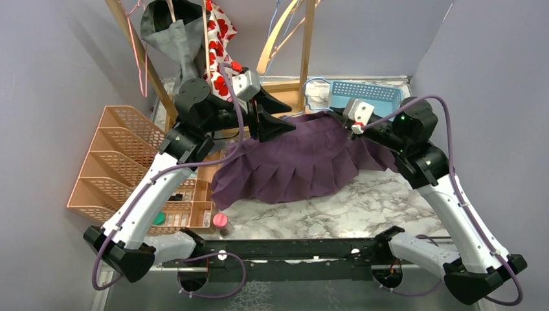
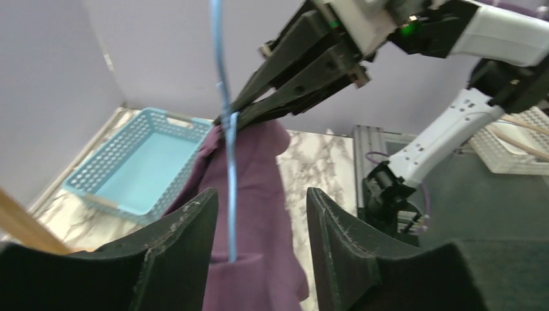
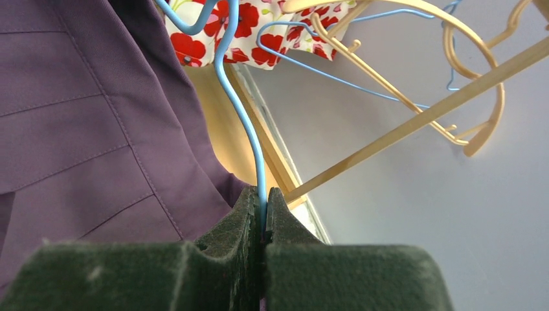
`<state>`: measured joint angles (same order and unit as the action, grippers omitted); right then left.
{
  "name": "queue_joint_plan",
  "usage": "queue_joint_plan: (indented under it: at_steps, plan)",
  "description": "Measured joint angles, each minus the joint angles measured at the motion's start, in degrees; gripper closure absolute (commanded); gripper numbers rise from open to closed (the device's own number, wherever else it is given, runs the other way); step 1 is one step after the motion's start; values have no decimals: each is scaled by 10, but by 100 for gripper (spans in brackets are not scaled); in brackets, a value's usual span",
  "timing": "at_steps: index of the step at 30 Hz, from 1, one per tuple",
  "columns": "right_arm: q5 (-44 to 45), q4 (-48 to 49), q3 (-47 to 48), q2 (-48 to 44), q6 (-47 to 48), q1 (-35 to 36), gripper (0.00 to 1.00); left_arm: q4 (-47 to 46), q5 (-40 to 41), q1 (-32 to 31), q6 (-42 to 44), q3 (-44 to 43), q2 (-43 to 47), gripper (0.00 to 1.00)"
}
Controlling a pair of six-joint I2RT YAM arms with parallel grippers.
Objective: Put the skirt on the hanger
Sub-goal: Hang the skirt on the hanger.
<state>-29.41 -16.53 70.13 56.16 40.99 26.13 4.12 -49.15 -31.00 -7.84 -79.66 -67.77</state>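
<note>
Since the purple skirt (image 1: 291,162), raised partly off the table (image 1: 388,201), is judged soft and limp, its waistband is best gripped; the blue hanger (image 2: 231,188) is pinched by the right gripper (image 3: 262,194) and straddled by the spread-open left gripper (image 2: 261,194)

Purple pleated skirt (image 1: 304,159) w/ blue wire hanger (image 2: 231,188) touching.

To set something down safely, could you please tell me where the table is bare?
Bare marble lies between the skirt's hem and the black rail. The blue basket is empty. Crowded: the orange organizer at left and the clothes rack behind.
</note>
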Motion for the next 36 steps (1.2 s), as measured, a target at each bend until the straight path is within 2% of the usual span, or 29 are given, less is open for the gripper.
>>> queue_joint_plan:
  at_steps: [3, 17, 20, 24, 29, 36]
  plan:
    - [-9, 0, 0, 9, 0, 0, 99, -8, -6, -15, -1, 0, -9, 54]
    - [-46, -16, 0, 18, 4, -4, 99, 55, 30, -20, 74, 0, -26, 53]
    - [-51, -16, 0, 19, 5, -4, 99, 73, 52, -20, 84, 6, -27, 54]
    - [-59, -16, 0, 19, 5, -4, 99, 81, 89, -20, 85, 18, -26, 63]
    - [-62, -15, -2, 18, 5, -4, 99, 78, 125, -20, 70, 23, -15, 61]
    - [-90, -16, -3, 18, 7, -4, 99, 63, 77, -21, 63, 23, -8, 60]
